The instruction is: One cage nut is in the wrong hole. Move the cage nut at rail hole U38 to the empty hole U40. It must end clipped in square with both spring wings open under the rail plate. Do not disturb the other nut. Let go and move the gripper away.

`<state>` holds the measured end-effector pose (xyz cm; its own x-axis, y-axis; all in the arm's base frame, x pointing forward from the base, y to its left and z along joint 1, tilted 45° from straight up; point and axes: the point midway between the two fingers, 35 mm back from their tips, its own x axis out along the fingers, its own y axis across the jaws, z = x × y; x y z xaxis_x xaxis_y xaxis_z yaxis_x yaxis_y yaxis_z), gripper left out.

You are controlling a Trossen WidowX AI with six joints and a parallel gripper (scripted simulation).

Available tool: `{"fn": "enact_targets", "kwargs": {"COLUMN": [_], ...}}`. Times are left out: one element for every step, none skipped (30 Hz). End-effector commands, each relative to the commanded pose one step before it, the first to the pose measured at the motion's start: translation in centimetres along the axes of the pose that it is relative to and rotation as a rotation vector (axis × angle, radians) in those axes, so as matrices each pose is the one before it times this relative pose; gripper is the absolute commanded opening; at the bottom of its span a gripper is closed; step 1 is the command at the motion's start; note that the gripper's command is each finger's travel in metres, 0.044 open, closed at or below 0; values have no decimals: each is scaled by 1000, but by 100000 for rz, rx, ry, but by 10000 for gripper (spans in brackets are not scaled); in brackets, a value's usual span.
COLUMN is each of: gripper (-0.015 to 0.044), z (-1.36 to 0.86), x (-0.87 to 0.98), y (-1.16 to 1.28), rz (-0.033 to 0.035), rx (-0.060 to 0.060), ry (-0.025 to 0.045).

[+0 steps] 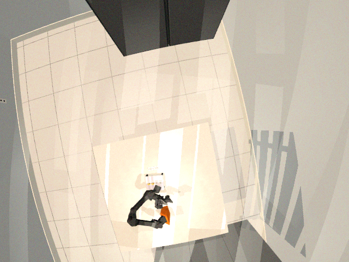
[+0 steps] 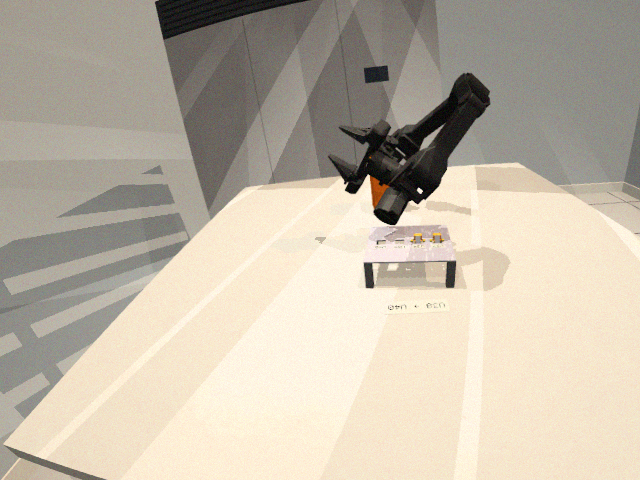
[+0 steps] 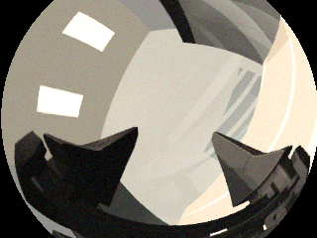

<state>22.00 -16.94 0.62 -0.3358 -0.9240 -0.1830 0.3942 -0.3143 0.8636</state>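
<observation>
And there they are, two small yellow-and-grey cage nuts (image 1: 150,183) (image 2: 427,238), side by side in neighbouring holes of the pale, flat rail plate (image 1: 154,177) (image 2: 408,253). The one I'm after is in that pair, but the hole labels are too blurred for me to say which it is! Two empty rectangular holes (image 1: 158,183) (image 2: 390,241) complete the row beside them, and neither nut is in my grip

The plate stands raised on black supports (image 2: 368,274), with a pale card (image 1: 152,168) (image 2: 416,307) lying near it on the cream table (image 1: 197,158) (image 2: 310,387); from the exterior view its lettering reads upside down

Now to me: my black gripper (image 1: 170,198) (image 2: 335,142) (image 3: 175,131) is wide open, nothing between my pointed fingers, up in the air and well apart from the nuts. My tips point off to one side of the plate, and the wrist view between them shows pale wall. Behind me comes my folded black arm (image 1: 140,201) (image 2: 449,129), with an orange angular object (image 1: 165,214) (image 2: 378,192) near its base end
</observation>
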Motion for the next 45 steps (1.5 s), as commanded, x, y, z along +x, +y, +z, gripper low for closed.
{"fn": "enact_targets", "kwargs": {"gripper": [426,440,440,440,440,440,440,440,440,440,440,440,440,440,440,440,440,440,440,440,440,440,440,440,440,440,440,440,440,440,440,440,440,440,440,440,440,440,440,440,440,440,440,414,388], "z": [30,85,131,148,143,141,142,149,160,177,240,270,306,349,398,454,516,584,657,736,817,904,993,978,794,738,339,64,0,0,0,0,0,0,0,-2,-1,12,16,6,0,0,0,0,0], "x": [16,33,19,-31,-85,-139,-195,-250,-306,-360,-408,-460,-510,-557,-602,-644,-683,-718,-749,-775,-796,-812,-824,-744,-552,-483,-206,-37,0,0,0,0,0,0,0,311,930,1386,916,304,0,0,0,0,0], "y": [-116,-348,-578,-697,-699,-705,-715,-730,-747,-768,-792,-814,-836,-859,-880,-899,-915,-928,-936,-940,-935,-926,-910,-801,-588,-505,-218,-40,0,0,0,0,0,0,0,-18,-34,4,40,20,0,0,0,0,0], "rz": [-1389,-4154,-6885,-8275,-8206,-8136,-8064,-7990,-7912,-7828,-7666,-7566,-7455,-7333,-7197,-7045,-6877,-6691,-6485,-6259,-6000,-5730,-5437,-4635,-3317,-2789,-1187,-217,0,0,0,0,0,0,0,-7,-15,0,16,8,0,0,0,0,0], "rx": [1127,3379,5621,6780,6734,6671,6592,6497,6387,6262,5725,5586,5435,5272,5098,4914,4722,4522,4317,4107,3887,3672,3457,2937,2102,1774,758,139,0,0,0,0,0,0,0,0,-3,-10,-10,-4,0,0,0,0,0], "ry": [-598,-1817,-3102,-3880,-4018,-4158,-4303,-4452,-4608,-4771,-5157,-5320,-5489,-5665,-5847,-6035,-6227,-6423,-6621,-6820,-7006,-7200,-7390,-6826,-5246,-4691,-2085,-388,0,0,0,0,0,0,0,5,-3,-56,-71,-30,0,0,0,0,0]}}
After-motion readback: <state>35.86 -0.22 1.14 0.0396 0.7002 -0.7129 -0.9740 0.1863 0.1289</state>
